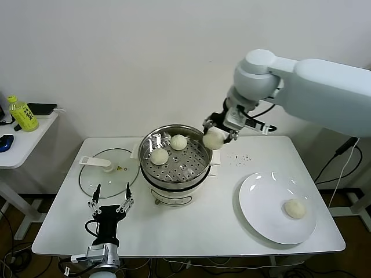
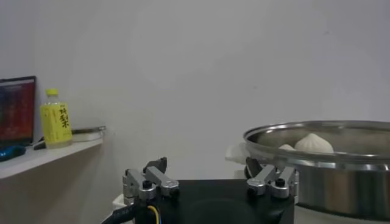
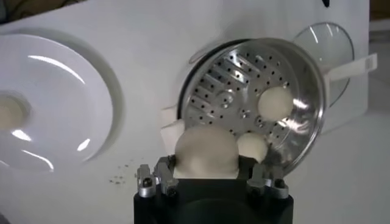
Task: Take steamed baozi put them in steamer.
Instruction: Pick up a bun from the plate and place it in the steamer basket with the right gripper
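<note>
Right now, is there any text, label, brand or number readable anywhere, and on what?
Yellow bottle on the side shelf: its label carries dark characters, too blurred to read.
Steamer, plate, glass lid, left gripper and right gripper: no legible writing.

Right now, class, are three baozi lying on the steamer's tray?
No: only two baozi lie in the steamer; the right gripper holds a third.
</note>
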Motion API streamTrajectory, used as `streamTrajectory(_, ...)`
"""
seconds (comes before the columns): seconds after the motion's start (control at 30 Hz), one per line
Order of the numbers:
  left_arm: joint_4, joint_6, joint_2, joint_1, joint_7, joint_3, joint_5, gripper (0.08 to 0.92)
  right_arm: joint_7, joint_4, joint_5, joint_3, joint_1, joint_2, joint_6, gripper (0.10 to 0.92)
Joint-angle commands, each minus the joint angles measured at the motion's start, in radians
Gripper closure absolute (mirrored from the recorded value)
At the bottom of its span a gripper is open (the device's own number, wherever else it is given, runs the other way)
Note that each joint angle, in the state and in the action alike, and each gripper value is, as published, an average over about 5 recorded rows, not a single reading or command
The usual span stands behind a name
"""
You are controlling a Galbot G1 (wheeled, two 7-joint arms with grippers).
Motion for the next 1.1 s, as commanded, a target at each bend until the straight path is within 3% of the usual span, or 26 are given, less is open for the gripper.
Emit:
streamTrajectory(0.03, 0.002, 0.002, 0.005, -0.001, -0.001, -0.007, -0.01, 0.177, 0.001, -0.079, -0.065, 0.021, -0.037, 0.282, 0.048, 0.347)
streamTrajectory(0.53, 0.022, -0.001, 0.008, -0.007, -0.01, -0.023, -0.019, 0.177, 0.003, -0.27, -0.136, 0.004, -0.231, 0.427, 0.051, 0.347)
streamTrajectory(1.1, 0.033, -0.004, 0.005, -0.002, -0.019, -0.025, -0.033, 0.177, -0.007, -0.274, -0.168, -0.01, -0.295, 0.408, 0.056, 0.345)
